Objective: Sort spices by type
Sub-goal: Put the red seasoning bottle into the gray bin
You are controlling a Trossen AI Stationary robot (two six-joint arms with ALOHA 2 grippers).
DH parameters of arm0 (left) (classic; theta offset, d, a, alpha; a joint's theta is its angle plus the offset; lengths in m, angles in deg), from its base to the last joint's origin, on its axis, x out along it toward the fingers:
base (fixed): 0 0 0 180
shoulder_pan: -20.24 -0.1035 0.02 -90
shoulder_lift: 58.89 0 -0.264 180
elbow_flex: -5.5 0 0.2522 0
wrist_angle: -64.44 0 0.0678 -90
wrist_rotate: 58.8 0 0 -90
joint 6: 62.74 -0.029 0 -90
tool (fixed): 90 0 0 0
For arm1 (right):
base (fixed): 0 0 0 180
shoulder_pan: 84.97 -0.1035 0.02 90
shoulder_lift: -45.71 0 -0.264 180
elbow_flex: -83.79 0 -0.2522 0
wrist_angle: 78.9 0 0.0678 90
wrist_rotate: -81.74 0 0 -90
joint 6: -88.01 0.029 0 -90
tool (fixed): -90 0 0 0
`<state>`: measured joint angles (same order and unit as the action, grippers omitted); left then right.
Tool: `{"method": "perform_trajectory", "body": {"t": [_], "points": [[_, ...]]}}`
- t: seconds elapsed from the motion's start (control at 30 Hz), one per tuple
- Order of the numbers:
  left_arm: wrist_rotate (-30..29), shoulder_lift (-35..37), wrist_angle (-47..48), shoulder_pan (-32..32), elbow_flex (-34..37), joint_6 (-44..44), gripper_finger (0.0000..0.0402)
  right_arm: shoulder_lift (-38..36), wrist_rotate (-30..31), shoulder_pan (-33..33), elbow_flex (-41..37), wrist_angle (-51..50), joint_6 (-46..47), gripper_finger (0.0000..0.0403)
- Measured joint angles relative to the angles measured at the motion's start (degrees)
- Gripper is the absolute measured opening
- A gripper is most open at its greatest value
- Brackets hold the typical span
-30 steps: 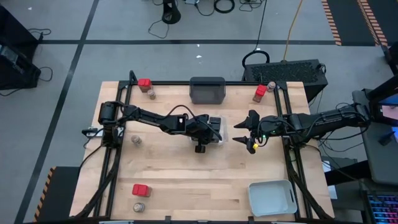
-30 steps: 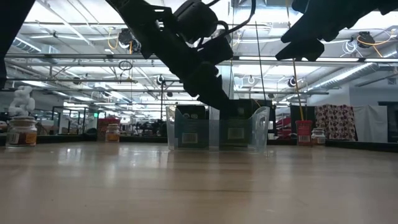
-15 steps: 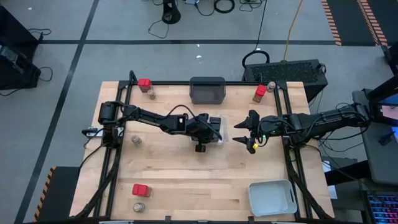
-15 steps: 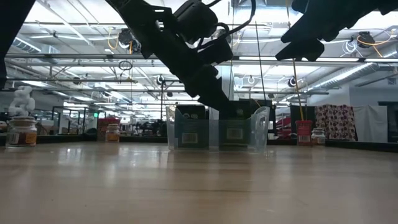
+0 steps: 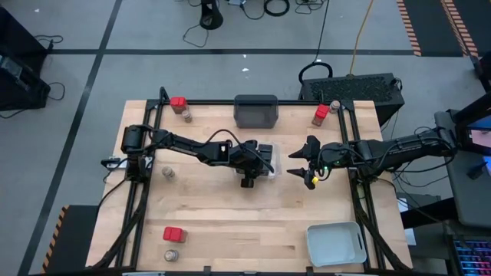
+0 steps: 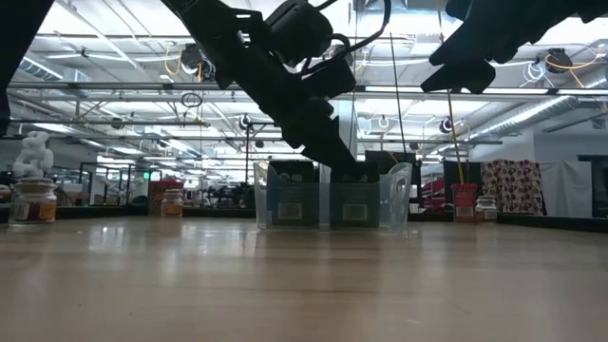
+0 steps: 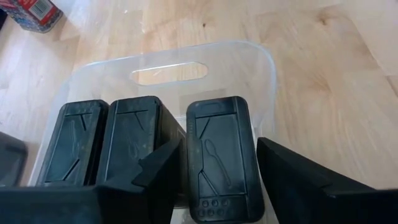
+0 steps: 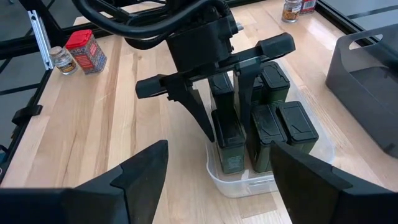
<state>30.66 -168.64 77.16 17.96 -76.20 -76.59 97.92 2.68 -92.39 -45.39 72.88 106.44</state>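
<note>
Wooden worktop (image 5: 230,230), workshop behind. Near its middle, the left gripper (image 8: 214,87) stood part open astride a black box (image 7: 219,155) upright in the clear tray (image 8: 249,180), directly below it. Right gripper (image 5: 301,170) hovered open beside the tray.

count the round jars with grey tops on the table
4, by the high view. Top-left jar and top-right jar sit at the table's upper corners, mid-left jar near its left edge, bottom-left jar at the lower left corner. The arms may hide others.
</note>
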Motion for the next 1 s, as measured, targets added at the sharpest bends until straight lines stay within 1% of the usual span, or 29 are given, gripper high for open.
{"method": "perform_trajectory", "body": {"t": [0.33, 0.47, 0.73, 1.0], "points": [[0.0, 0.0, -0.1, 0.1, 0.0, 0.0, 0.0213, 0.0, 0.0, 0.0, 0.0, 0.0, 0.0, 0.0263], [0.0, 1.4, 0.0, 0.1, 0.0, 0.0, 0.0213, 0.0, 0.0, 0.0, 0.0, 0.0, 0.0, 0.0263], [0.1, 7.7, 2.1, 0.1, -0.1, 0.0, 0.0213, 0.0, 0.0, 0.0, 0.0, -0.1, 0.0, 0.0263], [-0.8, 15.3, 9.9, 0.2, -0.1, 0.0, 0.0213, 0.0, 0.0, 0.0, 0.0, -0.3, 0.0, 0.0263]]}}
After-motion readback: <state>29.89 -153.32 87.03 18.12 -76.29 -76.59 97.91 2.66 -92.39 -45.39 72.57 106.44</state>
